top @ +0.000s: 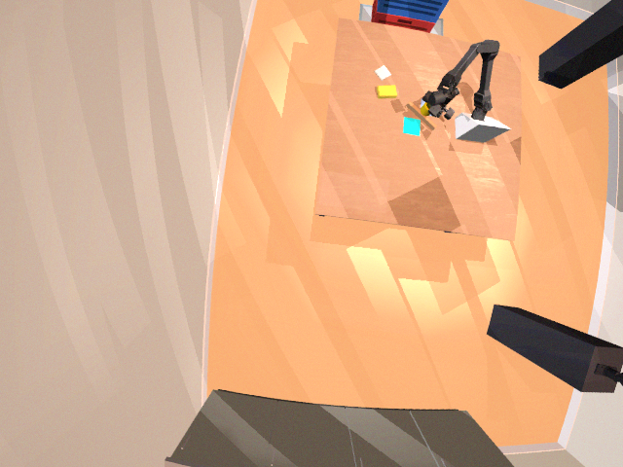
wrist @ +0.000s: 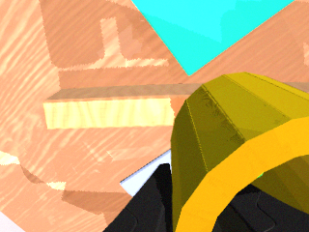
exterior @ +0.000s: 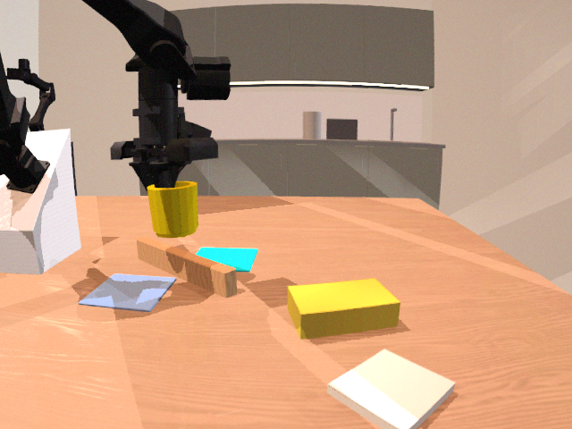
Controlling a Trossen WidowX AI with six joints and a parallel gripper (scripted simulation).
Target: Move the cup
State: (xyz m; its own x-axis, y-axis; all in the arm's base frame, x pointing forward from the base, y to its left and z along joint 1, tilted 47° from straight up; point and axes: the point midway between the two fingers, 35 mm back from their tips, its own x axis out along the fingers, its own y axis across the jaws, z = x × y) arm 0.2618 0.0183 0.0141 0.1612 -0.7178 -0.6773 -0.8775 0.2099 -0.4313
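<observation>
Upright, yellow cup [exterior: 173, 208] gripped by hand [exterior: 162, 177], above wooden bar [exterior: 187, 266]
</observation>
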